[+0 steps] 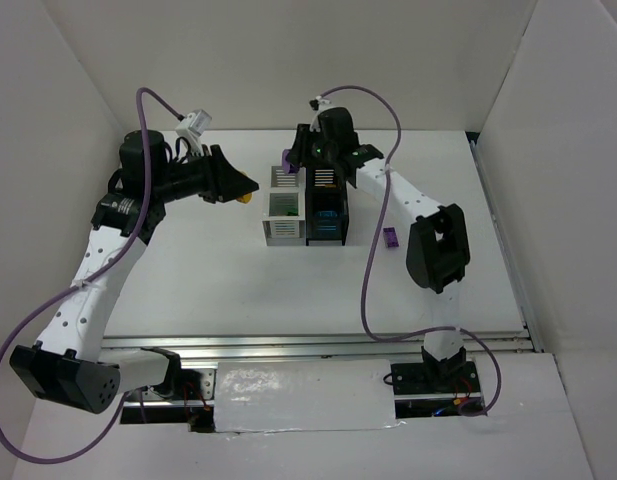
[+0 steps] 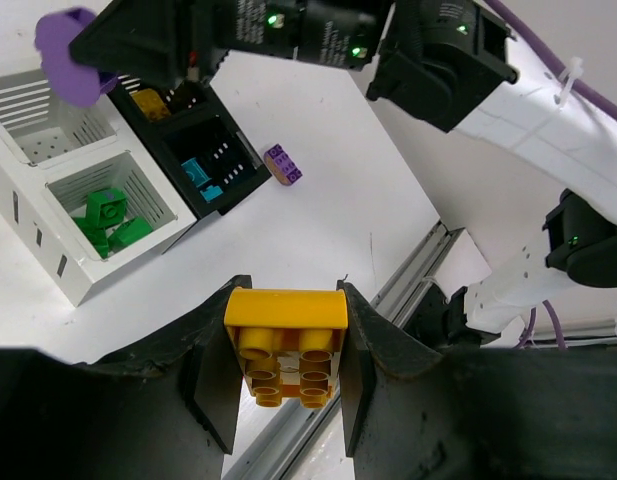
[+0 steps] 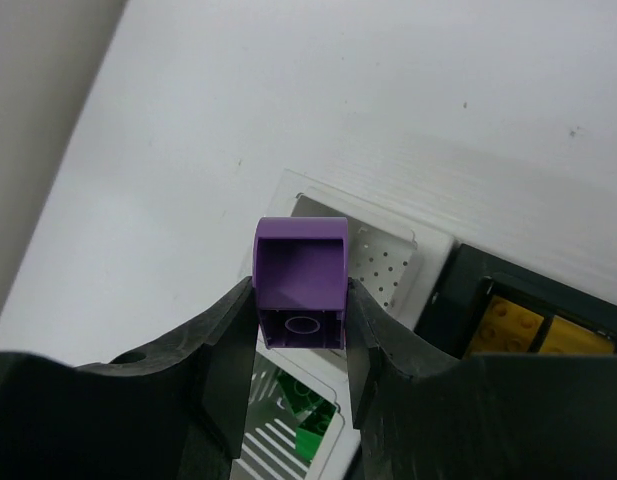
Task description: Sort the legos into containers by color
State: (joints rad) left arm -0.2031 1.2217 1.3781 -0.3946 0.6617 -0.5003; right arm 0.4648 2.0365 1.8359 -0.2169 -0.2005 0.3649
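The containers (image 1: 285, 230) are a 2x2 block of two white and two black bins at mid-table. My left gripper (image 1: 242, 190) is left of the block, shut on a yellow lego (image 2: 286, 340) and holding it above the table. My right gripper (image 1: 292, 157) is shut on a purple lego (image 3: 301, 280), held over the rear white bin (image 3: 390, 268), which looks empty. The front white bin holds green legos (image 2: 108, 215). One black bin holds yellow legos (image 3: 526, 328), the other a cyan lego (image 2: 196, 172). A loose purple lego (image 1: 390, 237) lies on the table right of the block.
White walls enclose the table on the left, back and right. A metal rail (image 1: 318, 345) runs along the near edge by the arm bases. The right arm's elbow (image 1: 436, 250) hangs just right of the loose purple lego.
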